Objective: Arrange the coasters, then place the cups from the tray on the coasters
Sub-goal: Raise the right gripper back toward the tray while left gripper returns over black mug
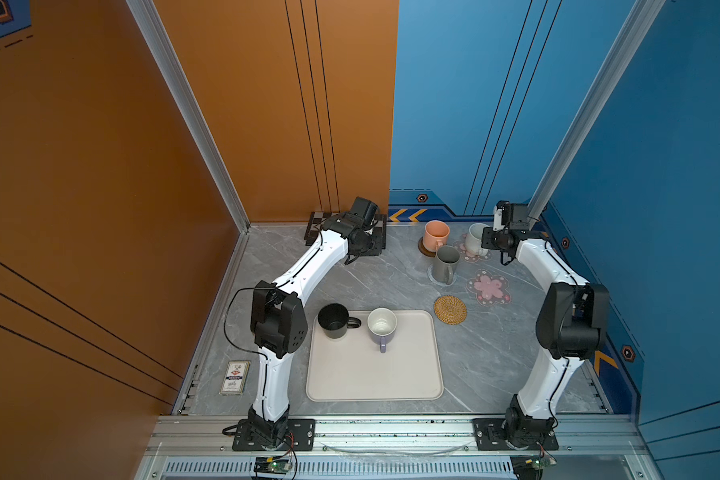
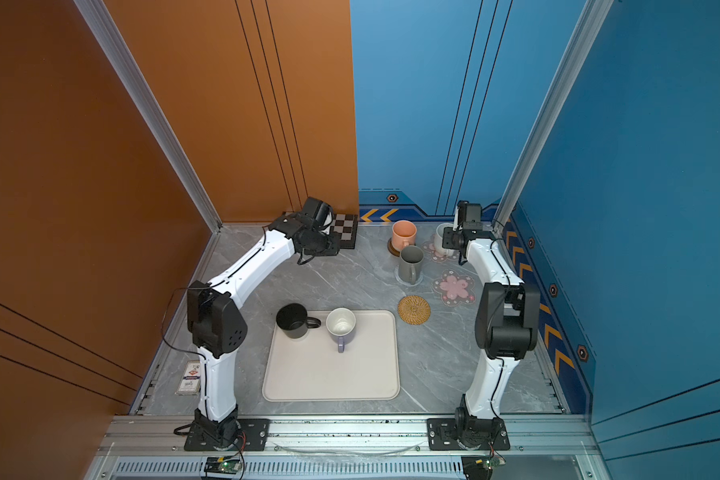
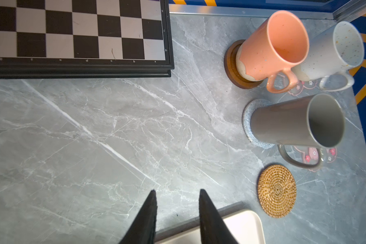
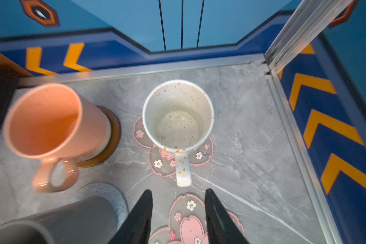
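- At the front left, a small card box is seen lying flat on the grey marble table, beside the left arm's lower link.
- At centre front the tray is seen in both top views; its near half is bare.
- Two cups are noted along the tray's far edge. The black mug stands at the far left corner with its handle turned right. The lavender mug stands near it, upright and white inside, its handle turned to the near side.
- Just past the tray's far right corner the rattan coaster lies on the table, unoccupied.
- Just right of it and slightly farther back, the near flower coaster is also unoccupied.
- Farther back, the grey mug is stood upright on the light-blue crochet coaster.
- The right gripper is held above the table between the two flower mats. Its jaws are parted with nothing gripped, and the speckled handle lies just ahead of it, untouched.
- Near the back edge, the peach mug is seated on the wooden disc.
- Right of it, the speckled mug is seated on the far flower coaster.
- The left gripper is held over bare marble in front of the chequered board, jaws apart and empty.
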Motion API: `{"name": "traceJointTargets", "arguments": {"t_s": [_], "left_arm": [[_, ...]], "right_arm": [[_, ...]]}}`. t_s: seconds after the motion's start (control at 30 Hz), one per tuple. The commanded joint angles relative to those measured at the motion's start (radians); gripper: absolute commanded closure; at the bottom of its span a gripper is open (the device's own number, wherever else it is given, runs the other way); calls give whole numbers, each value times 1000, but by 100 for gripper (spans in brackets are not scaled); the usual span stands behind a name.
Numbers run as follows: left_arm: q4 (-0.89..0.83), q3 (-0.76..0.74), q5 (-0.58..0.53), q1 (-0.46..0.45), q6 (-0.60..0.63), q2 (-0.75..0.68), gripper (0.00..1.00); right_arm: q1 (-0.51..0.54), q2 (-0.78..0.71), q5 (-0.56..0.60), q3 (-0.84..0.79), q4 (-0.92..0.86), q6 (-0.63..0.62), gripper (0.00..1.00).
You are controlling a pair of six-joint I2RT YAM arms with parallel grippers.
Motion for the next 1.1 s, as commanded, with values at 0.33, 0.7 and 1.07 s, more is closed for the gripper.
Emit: {"name": "traceJointTargets", "arguments": {"t_s": [0.33, 0.7, 1.07], "left_arm": [[-48, -448, -67, -20, 24, -532, 62], [-123, -696, -109, -21, -27, -797, 60], [-132, -833, -152, -91, -87, -895, 59]], "right_arm": [[112, -531, 98, -262, -228, 170, 53], [373, -796, 178, -427, -359, 356, 52], [631, -897, 258, -611, -385, 533, 52]]}}
